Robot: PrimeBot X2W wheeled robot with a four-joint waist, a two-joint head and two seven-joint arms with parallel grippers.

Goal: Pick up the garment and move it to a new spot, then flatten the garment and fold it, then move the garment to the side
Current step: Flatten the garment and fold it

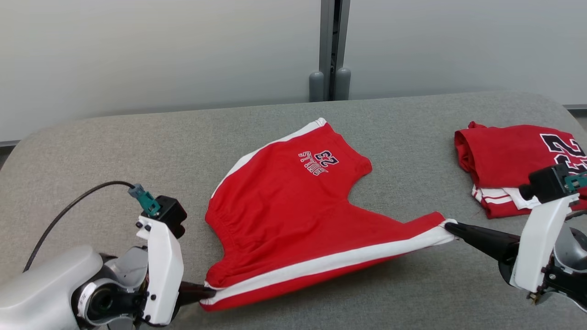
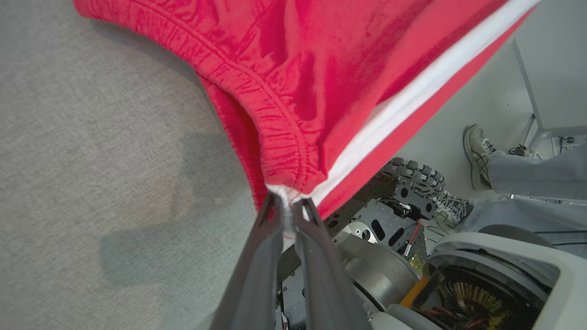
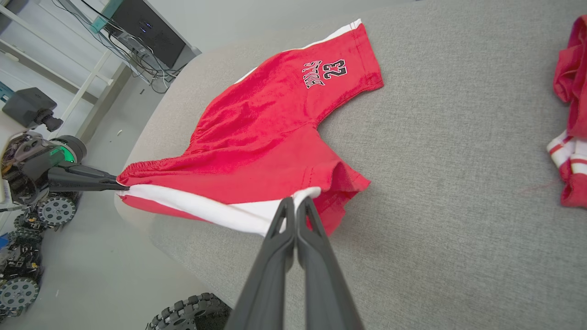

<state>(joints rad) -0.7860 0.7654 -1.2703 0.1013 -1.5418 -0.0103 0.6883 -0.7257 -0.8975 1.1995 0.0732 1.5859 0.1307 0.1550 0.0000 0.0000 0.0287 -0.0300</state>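
Matt red cloth shorts [image 1: 284, 215] on rough grey felt-like tabletop [image 1: 137, 146]

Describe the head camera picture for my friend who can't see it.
The robot's left hand and right hand pinch red cloth shorts with white stripes, stretched over a grey fabric table. A folded red garment lies at right.

Head: from high above the left pincer [image 1: 204, 293] and right pincer [image 1: 451, 225], you look forward and down on the surface [image 1: 114, 146].
Left wrist: close behind its pincer, facing along it.
Right wrist: likewise, facing the left pincer.
Shared: the shorts [image 1: 284, 206] between them.
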